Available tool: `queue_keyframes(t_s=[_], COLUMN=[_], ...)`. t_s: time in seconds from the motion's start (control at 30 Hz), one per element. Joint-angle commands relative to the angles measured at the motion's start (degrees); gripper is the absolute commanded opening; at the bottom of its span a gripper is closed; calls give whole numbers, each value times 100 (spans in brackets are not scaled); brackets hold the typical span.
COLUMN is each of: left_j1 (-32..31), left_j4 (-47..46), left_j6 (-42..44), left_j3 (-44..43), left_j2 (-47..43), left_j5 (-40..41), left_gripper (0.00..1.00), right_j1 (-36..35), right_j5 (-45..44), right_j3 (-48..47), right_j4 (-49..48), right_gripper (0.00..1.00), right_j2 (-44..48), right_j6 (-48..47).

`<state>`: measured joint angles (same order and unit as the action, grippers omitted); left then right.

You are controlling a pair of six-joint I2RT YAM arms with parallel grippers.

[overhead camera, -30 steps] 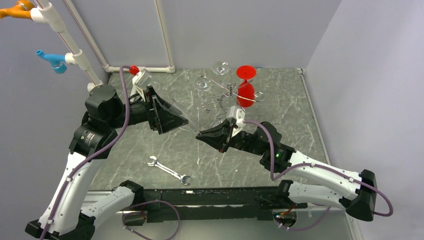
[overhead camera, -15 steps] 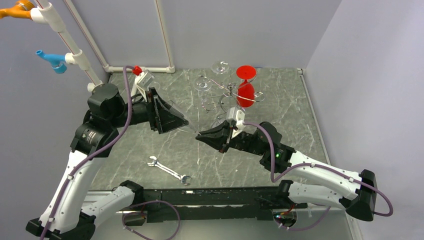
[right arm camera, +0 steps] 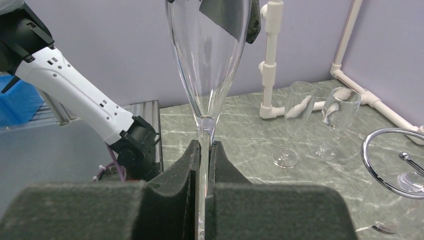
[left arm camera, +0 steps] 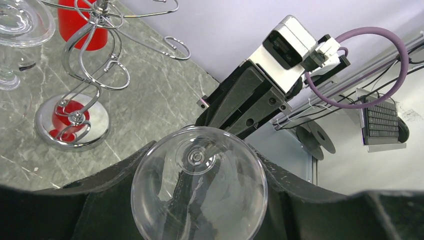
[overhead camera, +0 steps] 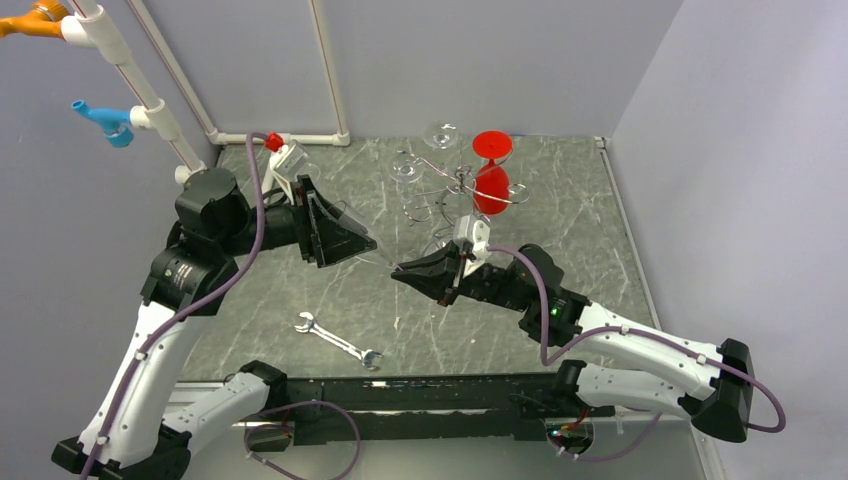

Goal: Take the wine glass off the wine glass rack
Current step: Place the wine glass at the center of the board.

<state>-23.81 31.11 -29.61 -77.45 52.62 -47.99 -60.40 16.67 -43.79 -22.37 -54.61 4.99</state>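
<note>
A clear wine glass (overhead camera: 380,257) hangs tilted in the air between my two grippers, well off the chrome wine glass rack (overhead camera: 458,186). My right gripper (overhead camera: 399,272) is shut on its thin stem (right arm camera: 205,150), with the bowl (right arm camera: 210,60) rising above the fingers. My left gripper (overhead camera: 366,245) has a finger against each side of the bowl (left arm camera: 200,195), whose mouth faces the wrist camera. In the left wrist view the rack's round base (left arm camera: 95,131) stands at the left, and the right gripper lies beyond the glass.
A red glass (overhead camera: 490,186) and clear glasses (overhead camera: 440,134) hang on the rack's arms. A silver wrench (overhead camera: 338,340) lies near the table's front. Two more clear glasses (right arm camera: 296,120) stand by the white pipe frame (right arm camera: 270,60) at the back left.
The left gripper's fingers have drawn in around the glass bowl. Both arms and the glass have hardly shifted.
</note>
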Motion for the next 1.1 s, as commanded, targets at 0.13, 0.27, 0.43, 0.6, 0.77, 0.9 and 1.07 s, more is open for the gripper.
queue_keyframes(t_s=[0.13,0.27,0.43,0.6,0.77,0.9,1.07], left_j1=[-18,-18,-18,-18,-18,-18,-18], left_j4=[-539,-511,-465,-423,-312,-153,-157], left_j6=[-237,-228,-174,-127,-23,117,341], left_j3=[153,153,120,142,89,30,19], left_j2=[-294,-279,-328,-355,-358,-406,-478], left_j5=[55,90,247,333,461,569,744], left_gripper=[0,0,0,0,0,0,0], right_j1=[-15,-13,-14,-16,-18,-18,-40], right_j5=[-167,-224,-248,-235,-224,-249,-332], right_j3=[-26,-48,-90,-99,-129,-98,-169], right_j4=[-391,-374,-304,-260,-180,-183,-17], right_gripper=[4,21,37,43,57,71,80], right_j2=[80,81,61,70,119,175,266], right_j6=[-93,-58,-46,17,133,280,467])
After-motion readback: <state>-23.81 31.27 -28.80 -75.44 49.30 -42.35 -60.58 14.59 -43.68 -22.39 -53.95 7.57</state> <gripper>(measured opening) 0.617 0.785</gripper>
